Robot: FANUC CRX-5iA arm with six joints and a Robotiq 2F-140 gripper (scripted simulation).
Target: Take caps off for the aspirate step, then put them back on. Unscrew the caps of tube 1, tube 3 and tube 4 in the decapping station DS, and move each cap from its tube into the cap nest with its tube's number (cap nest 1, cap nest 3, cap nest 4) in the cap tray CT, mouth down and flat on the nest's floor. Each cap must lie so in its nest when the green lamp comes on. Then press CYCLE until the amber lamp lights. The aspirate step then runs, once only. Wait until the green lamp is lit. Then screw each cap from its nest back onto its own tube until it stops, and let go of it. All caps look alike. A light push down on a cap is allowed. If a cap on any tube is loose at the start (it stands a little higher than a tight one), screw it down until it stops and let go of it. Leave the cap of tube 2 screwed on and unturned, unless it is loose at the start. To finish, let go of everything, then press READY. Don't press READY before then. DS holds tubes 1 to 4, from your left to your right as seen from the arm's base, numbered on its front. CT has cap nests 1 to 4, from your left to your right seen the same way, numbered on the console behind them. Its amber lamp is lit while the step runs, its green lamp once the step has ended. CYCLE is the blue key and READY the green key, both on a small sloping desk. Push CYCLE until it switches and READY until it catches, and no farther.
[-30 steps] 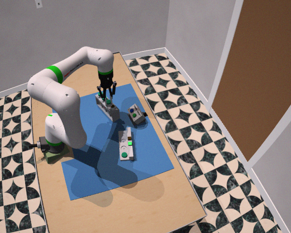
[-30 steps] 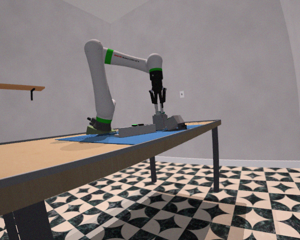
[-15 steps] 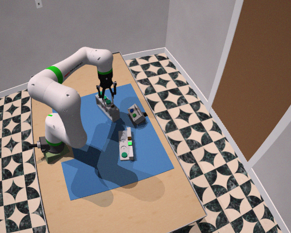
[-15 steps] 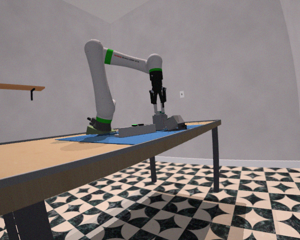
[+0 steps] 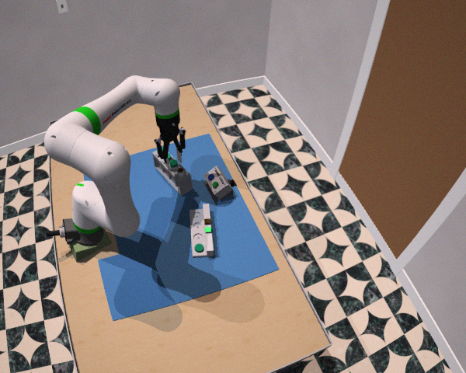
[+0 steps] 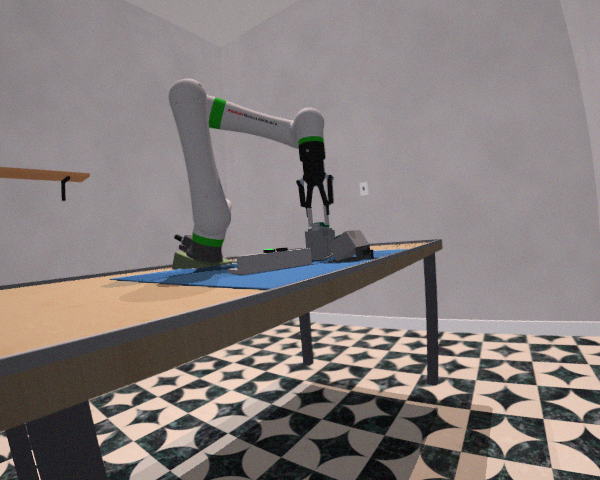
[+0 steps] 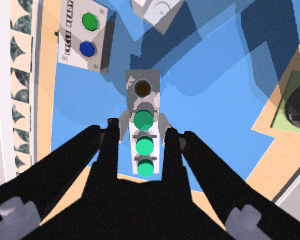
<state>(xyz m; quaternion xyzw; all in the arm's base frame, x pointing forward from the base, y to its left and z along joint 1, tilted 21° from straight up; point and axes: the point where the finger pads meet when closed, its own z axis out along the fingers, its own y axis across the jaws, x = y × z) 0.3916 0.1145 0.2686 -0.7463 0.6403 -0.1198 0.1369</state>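
The decapping station (image 5: 171, 169) stands on the blue mat. In the wrist view three of its tubes wear green caps and the end tube (image 7: 142, 88), nearest the key desk, is uncapped with a dark mouth. My gripper (image 7: 143, 118) points straight down over the station. Its fingers straddle the cap (image 7: 143, 120) on the tube beside the uncapped one, with a gap on each side, so it is open. It also shows in the top and exterior views (image 5: 169, 154) (image 6: 317, 222). The cap tray (image 5: 202, 231) holds one green cap (image 5: 199, 246) in its end nest. Its green lamp (image 5: 207, 229) is lit.
The sloping key desk (image 5: 218, 183) stands right of the station, with the blue key (image 7: 86, 48) and green key (image 7: 90, 21). The arm's base (image 5: 85, 236) sits at the mat's left corner. The table's long edge runs just beyond the key desk.
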